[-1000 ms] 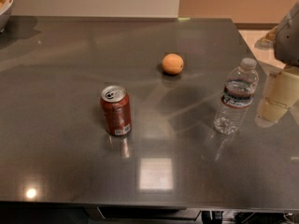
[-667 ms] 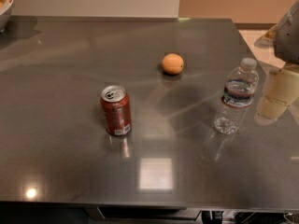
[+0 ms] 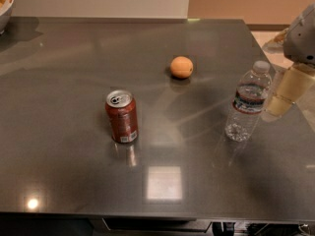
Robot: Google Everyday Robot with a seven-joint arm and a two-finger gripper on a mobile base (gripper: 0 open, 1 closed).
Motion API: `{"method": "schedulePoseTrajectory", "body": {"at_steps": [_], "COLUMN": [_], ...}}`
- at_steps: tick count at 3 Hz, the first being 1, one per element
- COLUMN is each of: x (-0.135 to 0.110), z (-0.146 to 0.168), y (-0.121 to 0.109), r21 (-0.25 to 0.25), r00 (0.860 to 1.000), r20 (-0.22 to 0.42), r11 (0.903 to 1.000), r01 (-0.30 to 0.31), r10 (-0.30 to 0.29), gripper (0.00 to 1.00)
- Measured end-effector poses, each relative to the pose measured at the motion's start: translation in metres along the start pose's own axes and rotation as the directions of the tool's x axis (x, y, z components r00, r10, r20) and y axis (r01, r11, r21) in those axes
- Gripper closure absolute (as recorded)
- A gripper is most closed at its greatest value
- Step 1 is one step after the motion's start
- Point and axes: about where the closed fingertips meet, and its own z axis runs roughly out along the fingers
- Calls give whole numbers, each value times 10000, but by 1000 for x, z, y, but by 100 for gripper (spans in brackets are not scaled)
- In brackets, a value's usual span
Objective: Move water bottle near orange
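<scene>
The water bottle (image 3: 247, 101) stands upright on the right part of the dark table (image 3: 64, 181). It is clear plastic with a white cap and a dark label band. The orange (image 3: 181, 67) lies on the table to the bottle's upper left, well apart from it. My gripper (image 3: 288, 92) is at the right edge of the view, just right of the bottle and close to it. Its cream end hangs below the grey arm housing (image 3: 304, 33). It holds nothing that I can see.
A red soda can (image 3: 121, 116) stands upright left of centre, apart from the orange and the bottle. A white bowl (image 3: 4, 4) sits at the far left back corner. The table's right edge runs just beyond the bottle.
</scene>
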Motion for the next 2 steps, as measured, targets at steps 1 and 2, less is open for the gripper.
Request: {"method": "schedulePoseTrajectory", "body": {"at_steps": [1,2], "x": [-3,-10], "z": [9,9], "y": [-4,-1], "r21": [-307,-547], "r00": [9973,9919], "r20": [706,1231], "r11": [9994,9982], "r01": [-173,-243], "r10": [195,309], "gripper": [0,18]}}
